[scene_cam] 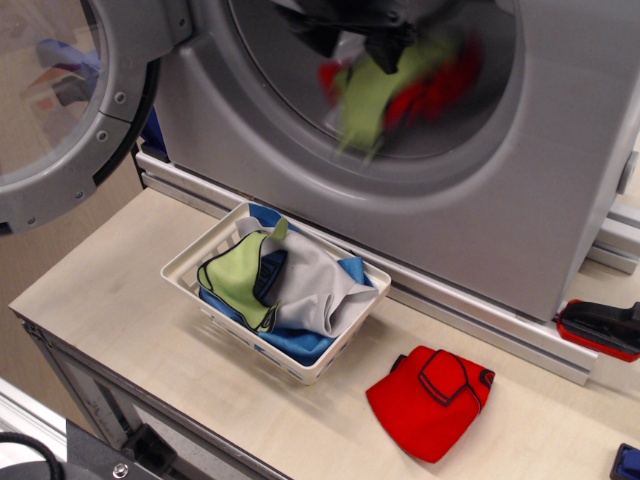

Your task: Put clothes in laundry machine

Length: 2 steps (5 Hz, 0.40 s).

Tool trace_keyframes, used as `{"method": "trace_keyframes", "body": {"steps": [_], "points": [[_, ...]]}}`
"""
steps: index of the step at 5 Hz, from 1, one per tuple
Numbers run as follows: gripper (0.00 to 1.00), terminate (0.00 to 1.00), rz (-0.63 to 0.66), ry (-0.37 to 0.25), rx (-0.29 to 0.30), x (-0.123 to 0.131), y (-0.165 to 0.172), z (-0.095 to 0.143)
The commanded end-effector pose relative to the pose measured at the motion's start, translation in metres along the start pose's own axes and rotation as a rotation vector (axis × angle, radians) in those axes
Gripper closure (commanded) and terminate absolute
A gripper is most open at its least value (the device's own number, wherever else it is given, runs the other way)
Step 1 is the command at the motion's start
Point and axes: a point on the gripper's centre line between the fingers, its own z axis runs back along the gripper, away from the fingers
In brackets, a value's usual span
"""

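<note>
One large silver machine [500,190] is filling the back of the scene, its round door [70,110] swinging wide open to the left. Inside the drum opening, the robot's dark hand [385,45] is showing only as a blurred shape near the top, with a smeared lime green garment [365,100] hanging below it and a red one [435,90] just beside that. Because of the blur, I cannot tell whether the hand is clamped on the green cloth or is letting it fall.

My judgement: the delivery step is under way, with clothes going into the drum. The next move is probably calling for the hand to come out of the opening and reach down for another garment.

One white basket [200,250] is sitting on the worktop [120,330] just in front of the machine. It is holding what I am counting as three garments: one lime green [238,275], one pale grey [315,290], and one blue [300,345] underneath, though folds may be hiding more.

One red garment [430,400] is lying flat on the worktop, near the basket's right side but apart from it.

That is making four garments waiting outside and two visible inside.
</note>
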Motion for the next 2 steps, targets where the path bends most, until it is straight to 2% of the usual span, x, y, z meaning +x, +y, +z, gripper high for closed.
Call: {"method": "trace_keyframes", "body": {"steps": [1, 2], "points": [[0.0, 0.0, -0.059, 0.077, -0.036, -0.027, 0.013, 0.056], [0.0, 0.0, -0.093, 0.166, -0.049, -0.039, 0.014, 0.073]]}}
